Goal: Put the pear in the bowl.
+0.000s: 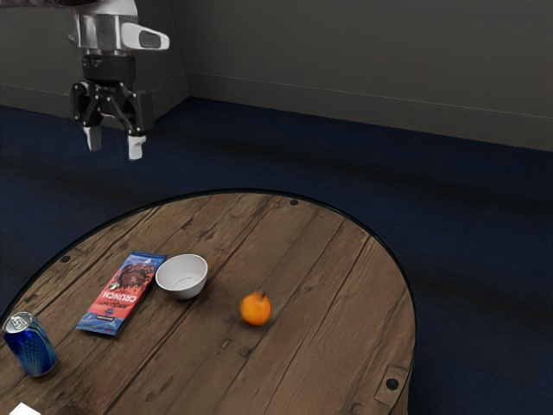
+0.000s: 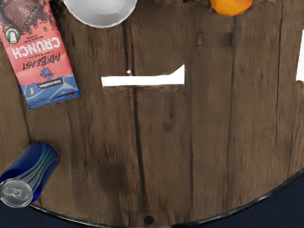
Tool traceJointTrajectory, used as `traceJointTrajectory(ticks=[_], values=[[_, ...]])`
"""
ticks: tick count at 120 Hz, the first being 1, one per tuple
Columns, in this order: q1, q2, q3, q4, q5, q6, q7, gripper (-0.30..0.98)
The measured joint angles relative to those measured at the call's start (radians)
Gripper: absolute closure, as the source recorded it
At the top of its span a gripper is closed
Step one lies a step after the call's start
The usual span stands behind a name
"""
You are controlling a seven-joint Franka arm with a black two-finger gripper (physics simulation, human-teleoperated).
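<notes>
Two plain grey walls (image 1: 363,52) meet in a corner behind a dark blue floor (image 1: 467,199). On that floor is a round table (image 1: 320,363) of worn brown planks, with a thin dark rim and dark round studs near its edge. My arm (image 1: 102,26) reaches in at the exterior view's upper left, and its gripper (image 1: 114,143) hangs upright, pointing down, well above the tabletop. Its two fingers are spread, with clear space between them.

A wrapped chocolate bar (image 1: 119,294) lies flat, red with blue ends, printed with a picture of chocolate. It reads "CRUNCH", then "MRBEAST" and "BAR"; the small label on the blue end is too tiny to read surely. Just beside it, the white bowl (image 1: 182,278) sits open side up. A blue can (image 1: 31,346) with a silver top and pale curving lines stands upright near the wrapper's other side; I can make out no lettering. An orange fruit (image 1: 255,309) with a small dark stem rests on the planks near the bowl, on the side away from the wrapper.
</notes>
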Motion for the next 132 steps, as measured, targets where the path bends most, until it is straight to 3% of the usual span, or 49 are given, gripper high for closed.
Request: traceJointTrajectory(ticks=[16, 36, 56, 75, 99, 115, 132], values=[[-0.002, 0.025, 0.046, -0.011, -0.001, 0.200, 0.020, 0.02], [0.054, 0.064, 0.043, -0.033, -0.024, 0.337, -0.031, 0.02], [-0.092, 0.137, 0.028, -0.046, -0.056, 0.408, -0.221, 0.02], [-0.121, 0.224, 0.022, -0.080, -0.113, 0.489, -0.423, 0.02], [-0.181, 0.339, 0.022, -0.103, -0.136, 0.612, -0.688, 0.02], [-0.224, 0.365, 0.025, -0.184, -0.099, 0.738, -0.835, 0.02], [-0.239, 0.279, 0.023, -0.402, -0.061, 0.880, -0.977, 0.02]])
